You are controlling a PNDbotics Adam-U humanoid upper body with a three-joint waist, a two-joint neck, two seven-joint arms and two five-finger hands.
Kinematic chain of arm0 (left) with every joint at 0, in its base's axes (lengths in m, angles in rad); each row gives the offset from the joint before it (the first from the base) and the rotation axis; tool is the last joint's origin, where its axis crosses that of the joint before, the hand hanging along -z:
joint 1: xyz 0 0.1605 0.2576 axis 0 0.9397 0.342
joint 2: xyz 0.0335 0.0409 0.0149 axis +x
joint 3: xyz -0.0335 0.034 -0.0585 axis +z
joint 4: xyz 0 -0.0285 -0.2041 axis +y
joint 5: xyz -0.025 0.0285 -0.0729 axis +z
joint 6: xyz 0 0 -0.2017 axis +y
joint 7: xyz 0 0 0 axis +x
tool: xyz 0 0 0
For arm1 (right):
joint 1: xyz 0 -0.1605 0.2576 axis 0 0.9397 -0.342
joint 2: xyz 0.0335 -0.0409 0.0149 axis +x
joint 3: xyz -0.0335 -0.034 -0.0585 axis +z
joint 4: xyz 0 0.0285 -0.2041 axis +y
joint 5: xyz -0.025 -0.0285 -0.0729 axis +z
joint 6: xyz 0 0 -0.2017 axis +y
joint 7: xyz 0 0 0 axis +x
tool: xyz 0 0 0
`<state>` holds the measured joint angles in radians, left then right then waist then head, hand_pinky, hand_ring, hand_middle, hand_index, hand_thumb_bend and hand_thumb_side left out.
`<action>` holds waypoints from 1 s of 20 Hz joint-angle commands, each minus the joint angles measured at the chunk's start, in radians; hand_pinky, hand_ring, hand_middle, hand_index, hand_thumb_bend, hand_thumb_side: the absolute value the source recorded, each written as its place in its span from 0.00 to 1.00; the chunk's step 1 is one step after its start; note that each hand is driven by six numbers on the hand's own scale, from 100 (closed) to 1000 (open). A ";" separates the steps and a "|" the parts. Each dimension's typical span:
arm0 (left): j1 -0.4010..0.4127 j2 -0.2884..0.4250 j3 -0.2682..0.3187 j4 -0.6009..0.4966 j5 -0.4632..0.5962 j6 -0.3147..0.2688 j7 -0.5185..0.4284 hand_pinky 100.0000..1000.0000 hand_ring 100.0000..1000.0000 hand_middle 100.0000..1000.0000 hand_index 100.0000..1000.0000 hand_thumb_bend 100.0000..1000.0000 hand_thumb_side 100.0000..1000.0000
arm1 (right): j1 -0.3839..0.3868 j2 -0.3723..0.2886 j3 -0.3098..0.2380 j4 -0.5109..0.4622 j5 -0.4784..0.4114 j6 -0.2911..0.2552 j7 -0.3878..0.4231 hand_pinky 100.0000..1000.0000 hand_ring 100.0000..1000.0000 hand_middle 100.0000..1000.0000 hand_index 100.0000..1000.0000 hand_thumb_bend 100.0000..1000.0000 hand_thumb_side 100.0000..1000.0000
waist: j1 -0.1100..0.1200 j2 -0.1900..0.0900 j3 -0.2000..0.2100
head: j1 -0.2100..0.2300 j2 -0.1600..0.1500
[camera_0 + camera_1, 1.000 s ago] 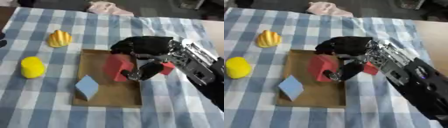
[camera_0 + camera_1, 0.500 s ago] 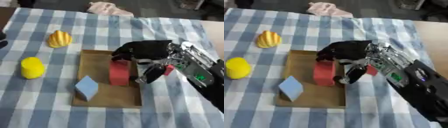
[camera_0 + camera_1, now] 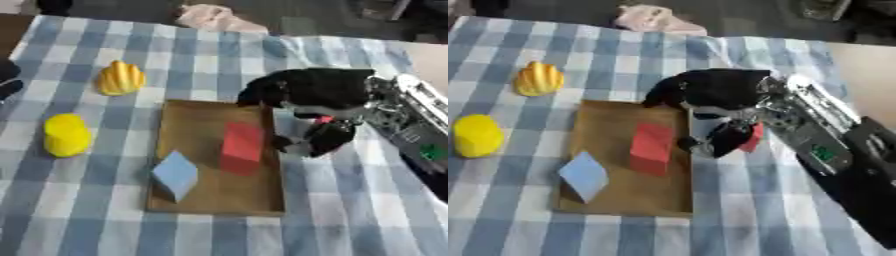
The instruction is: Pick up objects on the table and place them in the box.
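The right hand (image 3: 306, 95) is hovering, fingers relaxed, over the box (image 3: 197, 200) rim beside the red block (image 3: 241, 147) and blue block (image 3: 175, 174); yellow pieces (image 3: 66, 135) are lying leftward

2 blocks (image 3: 241, 147) in box (image 3: 194, 120), 2 objs (image 3: 66, 134) left of it

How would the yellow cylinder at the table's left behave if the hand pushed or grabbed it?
The yellow cylinder stands on its flat end, so a sideways push would probably slide it. It looks smooth, so fingers may slip. It seems stiff, not floppy.
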<state>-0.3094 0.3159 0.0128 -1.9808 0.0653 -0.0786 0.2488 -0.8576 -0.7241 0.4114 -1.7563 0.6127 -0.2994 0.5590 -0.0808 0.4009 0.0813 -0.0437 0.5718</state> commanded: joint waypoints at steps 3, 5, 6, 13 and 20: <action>-0.003 0.016 0.014 -0.019 -0.008 0.000 0.008 0.81 0.77 0.65 0.78 0.05 0.80 | 0.041 -0.114 -0.093 -0.095 -0.052 0.057 -0.028 0.93 1.00 0.91 1.00 0.08 0.08 | 0.006 -0.028 -0.006 | 0.013 0.004; -0.002 0.017 0.015 -0.019 -0.008 0.000 0.010 0.81 0.77 0.65 0.78 0.05 0.80 | 0.071 -0.140 -0.116 -0.110 -0.062 0.073 -0.037 0.92 1.00 0.89 1.00 0.07 0.09 | 0.008 -0.026 -0.009 | 0.015 0.003; -0.002 0.017 0.014 -0.019 -0.009 0.001 0.010 0.81 0.77 0.65 0.78 0.04 0.80 | 0.085 -0.151 -0.123 -0.112 -0.063 0.080 -0.039 0.92 1.00 0.89 1.00 0.06 0.09 | 0.009 -0.025 -0.010 | 0.016 0.003; -0.005 0.016 0.013 -0.019 -0.010 0.003 0.006 0.81 0.77 0.65 0.78 0.04 0.80 | 0.135 -0.178 -0.139 -0.073 -0.037 0.100 -0.054 0.93 1.00 0.87 1.00 0.09 0.18 | 0.018 -0.019 -0.013 | 0.016 0.008; -0.006 0.016 0.013 -0.019 -0.011 0.004 0.005 0.81 0.77 0.65 0.78 0.04 0.80 | 0.133 -0.167 -0.141 0.016 -0.031 0.112 -0.059 0.95 1.00 0.88 1.00 0.11 0.10 | 0.019 -0.018 -0.008 | 0.014 0.012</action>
<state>-0.3085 0.3163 0.0170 -1.9808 0.0610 -0.0747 0.2526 -0.7117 -0.8670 0.2897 -1.7526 0.5783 -0.1922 0.5023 -0.0649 0.4011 0.0744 -0.0283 0.5806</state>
